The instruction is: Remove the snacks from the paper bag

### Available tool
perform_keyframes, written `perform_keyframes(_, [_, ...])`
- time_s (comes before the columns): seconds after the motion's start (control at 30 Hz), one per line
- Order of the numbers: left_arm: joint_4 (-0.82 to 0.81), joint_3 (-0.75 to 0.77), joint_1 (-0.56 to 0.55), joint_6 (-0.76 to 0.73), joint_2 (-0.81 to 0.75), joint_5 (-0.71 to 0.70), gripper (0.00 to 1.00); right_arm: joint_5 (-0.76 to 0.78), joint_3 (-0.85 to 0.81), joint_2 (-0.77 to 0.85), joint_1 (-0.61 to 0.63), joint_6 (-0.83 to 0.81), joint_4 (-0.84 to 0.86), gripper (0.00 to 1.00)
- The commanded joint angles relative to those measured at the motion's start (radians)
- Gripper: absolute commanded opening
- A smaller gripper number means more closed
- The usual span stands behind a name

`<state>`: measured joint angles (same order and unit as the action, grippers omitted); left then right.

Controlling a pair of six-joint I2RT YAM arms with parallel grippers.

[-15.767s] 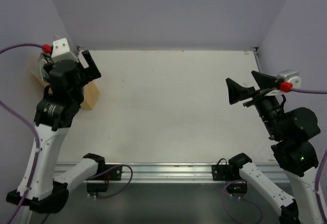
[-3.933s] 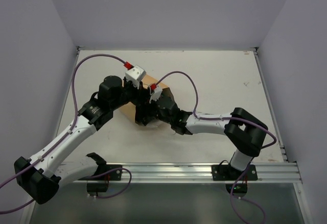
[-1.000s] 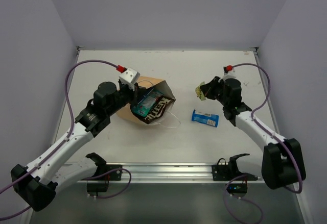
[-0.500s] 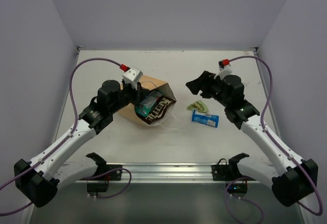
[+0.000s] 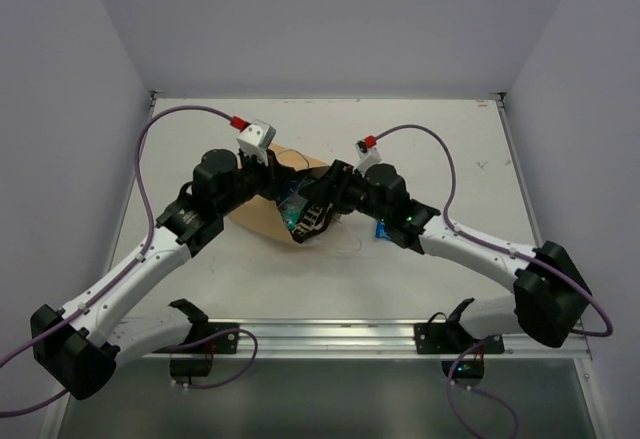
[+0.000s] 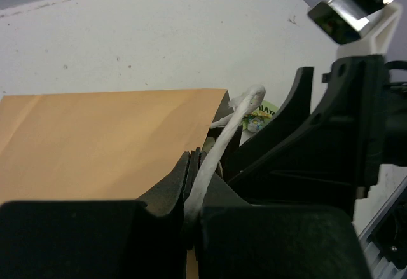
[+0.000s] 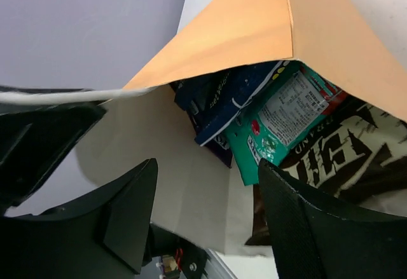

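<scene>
The tan paper bag (image 5: 258,211) lies on its side, mouth toward the right. My left gripper (image 6: 198,164) is shut on its white string handle (image 6: 224,140), holding the mouth up. My right gripper (image 7: 206,183) is open at the mouth, with nothing between its fingers (image 7: 127,212). Inside the bag lie a dark blue packet (image 7: 222,95), a teal-white packet (image 7: 280,123) and a brown chip bag (image 7: 346,158). A small blue bar (image 5: 381,229) lies on the table, half hidden behind the right arm. A green-yellow packet (image 6: 261,111) shows past the bag's edge.
The white table (image 5: 440,139) ends at purple walls behind and at both sides. A metal rail (image 5: 330,336) runs along the near edge. Purple cables (image 5: 430,149) loop above both arms. A loose string handle (image 5: 345,249) trails on the table by the bag's mouth.
My right gripper let go of the green-yellow packet beside the blue bar, then swung left to the bag's mouth with its jaws apart. The left gripper had closed on the handle.
</scene>
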<state>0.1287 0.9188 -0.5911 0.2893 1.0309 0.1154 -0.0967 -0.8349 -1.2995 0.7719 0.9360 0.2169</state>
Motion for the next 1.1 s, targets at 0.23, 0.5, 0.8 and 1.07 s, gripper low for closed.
perform_keyframes(0.23, [-0.097,0.064,-0.001,0.086,0.011,-0.017,0.00,-0.005,-0.084,-0.260,0.061,0.121,0.249,0.65])
perform_keyframes(0.5, [-0.089,0.063,0.001,0.097,0.008,-0.020,0.00,0.009,-0.158,-0.389,0.066,0.142,0.311,0.61])
perform_keyframes(0.8, [-0.083,0.060,0.001,0.088,0.008,-0.066,0.00,0.034,-0.041,-0.288,0.063,0.087,0.326,0.00])
perform_keyframes(1.07, [-0.064,0.032,0.004,0.034,0.009,-0.109,0.00,-0.021,0.080,0.000,0.021,-0.003,0.176,0.00])
